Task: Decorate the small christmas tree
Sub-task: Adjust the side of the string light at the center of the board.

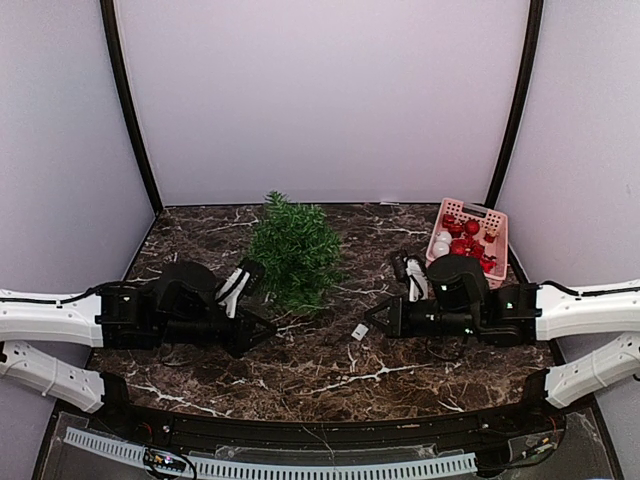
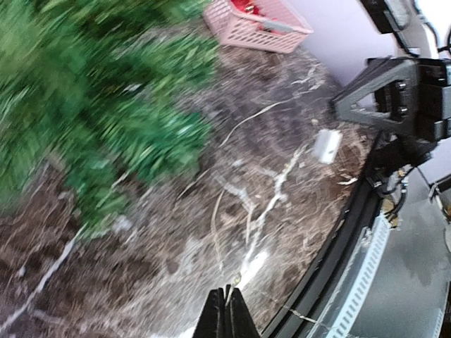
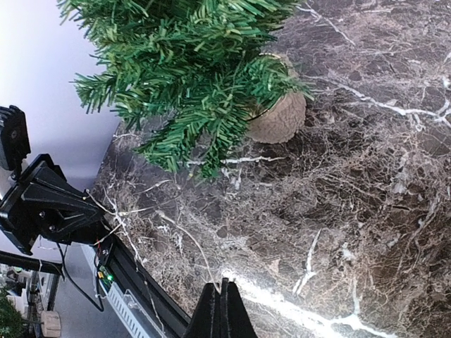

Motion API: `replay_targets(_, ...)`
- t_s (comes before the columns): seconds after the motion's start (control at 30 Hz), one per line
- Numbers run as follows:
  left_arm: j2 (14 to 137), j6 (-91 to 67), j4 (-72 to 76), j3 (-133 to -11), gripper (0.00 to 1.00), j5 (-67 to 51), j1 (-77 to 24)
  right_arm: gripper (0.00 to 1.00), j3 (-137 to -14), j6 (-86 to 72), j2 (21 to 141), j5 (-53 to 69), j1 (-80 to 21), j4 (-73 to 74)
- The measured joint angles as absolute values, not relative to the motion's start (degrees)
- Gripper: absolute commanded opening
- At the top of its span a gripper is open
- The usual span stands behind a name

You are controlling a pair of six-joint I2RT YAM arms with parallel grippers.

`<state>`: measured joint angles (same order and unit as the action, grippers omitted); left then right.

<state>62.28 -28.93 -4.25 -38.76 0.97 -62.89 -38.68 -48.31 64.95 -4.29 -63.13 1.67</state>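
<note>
The small christmas tree (image 1: 293, 250) stands at the back middle of the marble table, bushy and dark green. In the right wrist view its branches (image 3: 190, 63) hang over its round tan base (image 3: 280, 120). In the left wrist view it is a green blur (image 2: 91, 105). I see no ornaments on the tree. My left gripper (image 1: 266, 330) is shut, well above the table just left of the tree's front; its fingertips (image 2: 218, 318) are pressed together. My right gripper (image 1: 375, 318) is shut and empty, right of the tree.
A pink basket (image 1: 497, 222) of red and white ornaments stands at the back right, behind my right arm; it also shows in the left wrist view (image 2: 243, 32). A small white piece (image 1: 359, 331) lies on the table between the grippers. The table's black front edge (image 1: 320, 430) is near.
</note>
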Motion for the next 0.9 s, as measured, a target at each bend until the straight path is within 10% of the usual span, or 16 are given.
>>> replay_targets(0.9,56.1,-32.6,-18.3,-33.5,0.0,0.7,-58.3,0.0,-40.2,-48.3,68.9,0.8,-63.1,-2.1)
